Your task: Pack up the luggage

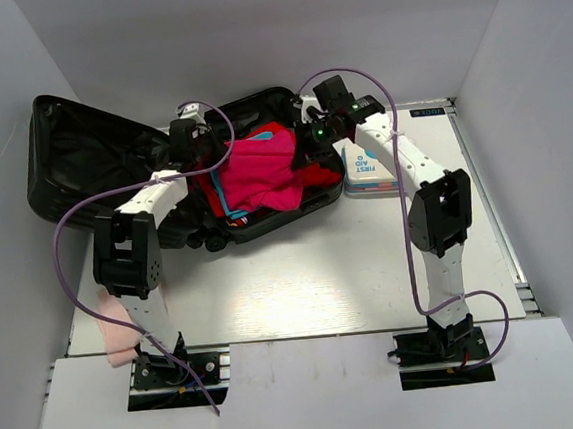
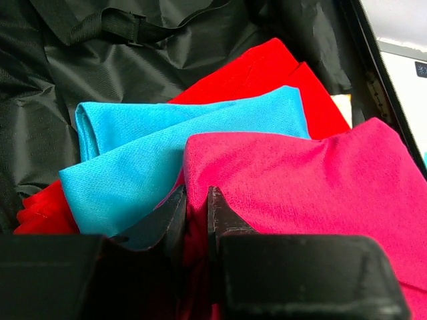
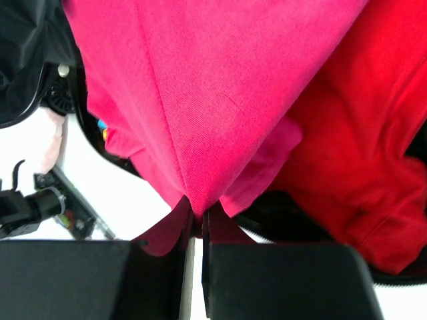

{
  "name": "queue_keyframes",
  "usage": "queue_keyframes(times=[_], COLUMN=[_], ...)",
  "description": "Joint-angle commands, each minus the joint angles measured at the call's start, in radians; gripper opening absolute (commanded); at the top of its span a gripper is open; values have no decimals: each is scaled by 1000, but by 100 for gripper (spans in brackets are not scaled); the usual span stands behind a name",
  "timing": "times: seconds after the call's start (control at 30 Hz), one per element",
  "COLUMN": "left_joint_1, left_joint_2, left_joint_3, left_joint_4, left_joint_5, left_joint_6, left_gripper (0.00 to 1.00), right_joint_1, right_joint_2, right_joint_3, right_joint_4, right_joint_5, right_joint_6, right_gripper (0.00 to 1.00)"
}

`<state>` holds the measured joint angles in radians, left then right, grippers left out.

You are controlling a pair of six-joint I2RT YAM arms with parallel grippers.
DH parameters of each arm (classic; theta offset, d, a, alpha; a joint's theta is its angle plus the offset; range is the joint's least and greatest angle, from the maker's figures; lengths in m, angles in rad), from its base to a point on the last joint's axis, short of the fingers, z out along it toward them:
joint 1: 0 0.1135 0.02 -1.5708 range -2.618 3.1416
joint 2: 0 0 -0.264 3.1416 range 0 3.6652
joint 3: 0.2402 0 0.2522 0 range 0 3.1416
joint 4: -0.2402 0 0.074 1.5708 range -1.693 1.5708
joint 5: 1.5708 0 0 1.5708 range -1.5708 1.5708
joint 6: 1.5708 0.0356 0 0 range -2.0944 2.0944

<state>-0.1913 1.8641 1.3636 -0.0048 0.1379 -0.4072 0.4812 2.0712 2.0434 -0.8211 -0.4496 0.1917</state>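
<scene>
The luggage (image 1: 81, 157), a big black clamshell suitcase, lies open at the back left, its shiny lining (image 2: 53, 87) showing. Its right half holds a pink cloth (image 1: 258, 172) draped over a blue cloth (image 2: 133, 160) and a red cloth (image 2: 267, 70). At the pink cloth's left edge my left gripper (image 1: 207, 161) is shut on a fold of it (image 2: 196, 200). At the cloth's right edge my right gripper (image 1: 306, 151) pinches a corner of it (image 3: 198, 215), and the pink cloth (image 3: 220, 93) hangs stretched between the two. The red cloth (image 3: 360, 153) lies underneath.
A white first-aid tin (image 1: 368, 167) sits on the table right of the suitcase, close to the right arm. A pale pink cloth (image 1: 116, 330) lies at the table's left edge by the left arm's base. White walls enclose the table on three sides.
</scene>
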Motion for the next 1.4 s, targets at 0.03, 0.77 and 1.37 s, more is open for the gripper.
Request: queue_keyframes(times=[0.03,0.77,1.37], left_joint_1=[18,67,-215], left_joint_2=[-56,-199,-539], left_joint_3=[-9,74,-313], left_joint_4=[17,-386,-462], left_joint_5=[-69,167,160], left_joint_6=[25,178,666], left_gripper=[0,100,83], right_joint_1=[0,-33,-23], right_joint_2=[-51,-94,-143], right_joint_3=[90,-32,-132], right_joint_4=[-162,-102,-62], right_joint_5=[-27,83,-24], right_joint_6=[35,242,324], right_gripper=[0,0,0])
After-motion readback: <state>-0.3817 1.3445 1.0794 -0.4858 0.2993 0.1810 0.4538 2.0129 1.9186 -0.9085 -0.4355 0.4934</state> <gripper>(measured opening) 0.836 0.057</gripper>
